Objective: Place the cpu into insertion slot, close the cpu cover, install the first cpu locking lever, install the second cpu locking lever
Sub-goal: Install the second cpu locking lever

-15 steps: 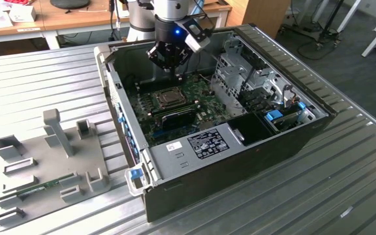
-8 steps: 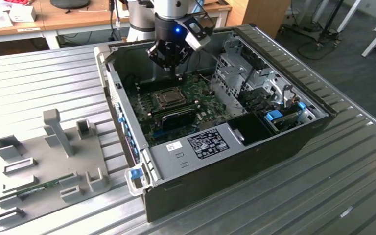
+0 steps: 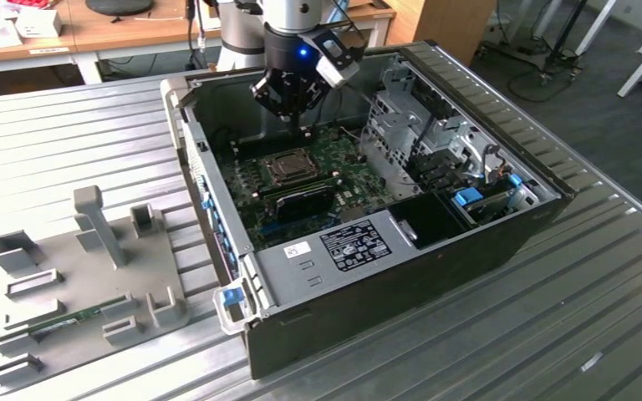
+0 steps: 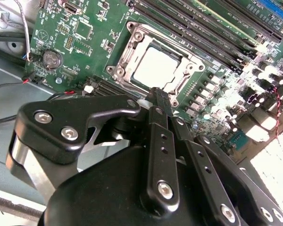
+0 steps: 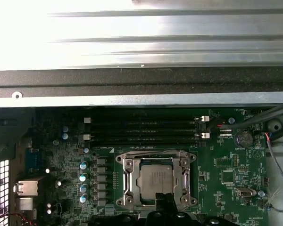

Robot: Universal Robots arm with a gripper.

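one cpu (image 5: 154,178) seated in insertion slot (image 5: 127,181), closed empty pincer (image 5: 163,197) just above

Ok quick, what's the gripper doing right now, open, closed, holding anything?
Gripper: shut, holding nothing, poised above the motherboard beside the insertion slot, where the cpu sits under the closed cpu cover.

exterior high, wrists close (shared insertion slot (image 5: 155,182))

A lab: metal workbench (image 3: 588,276), wooden desks (image 3: 131,33), open computer case (image 3: 410,242)
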